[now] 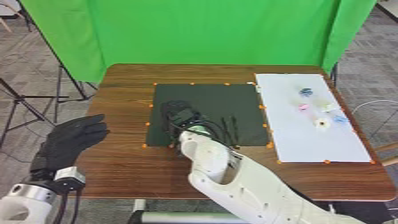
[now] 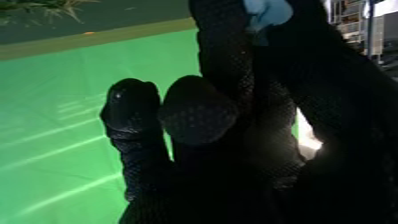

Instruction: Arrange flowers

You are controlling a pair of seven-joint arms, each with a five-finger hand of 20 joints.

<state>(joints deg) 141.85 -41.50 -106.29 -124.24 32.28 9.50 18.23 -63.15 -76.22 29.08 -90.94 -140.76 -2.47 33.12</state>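
In the head view, my right hand [image 1: 182, 116] is low over the dark mat [image 1: 240, 95], with thin dark stems [image 1: 234, 125] lying beside its wrist. The right wrist view has my right hand [image 2: 200, 112] with a pale blue piece [image 2: 270, 14] pinched between a finger and the thumb; what it belongs to is hidden. Spiky greenery [image 2: 49, 7] is farther off there. Small flower heads lie on the white sheet: dark blue [image 1: 306, 92], pink [image 1: 304, 107], cream [image 1: 330, 107], white [image 1: 322, 123] and light blue [image 1: 340, 119]. My left hand [image 1: 75, 136] is open left of the mat.
Orange markers edge the mat and the white sheet [image 1: 324, 147] on the brown table [image 1: 124, 170]. A green backdrop [image 1: 204, 32] stands behind the table's far edge. My right forearm crosses the near part of the table, over the mat's near edge.
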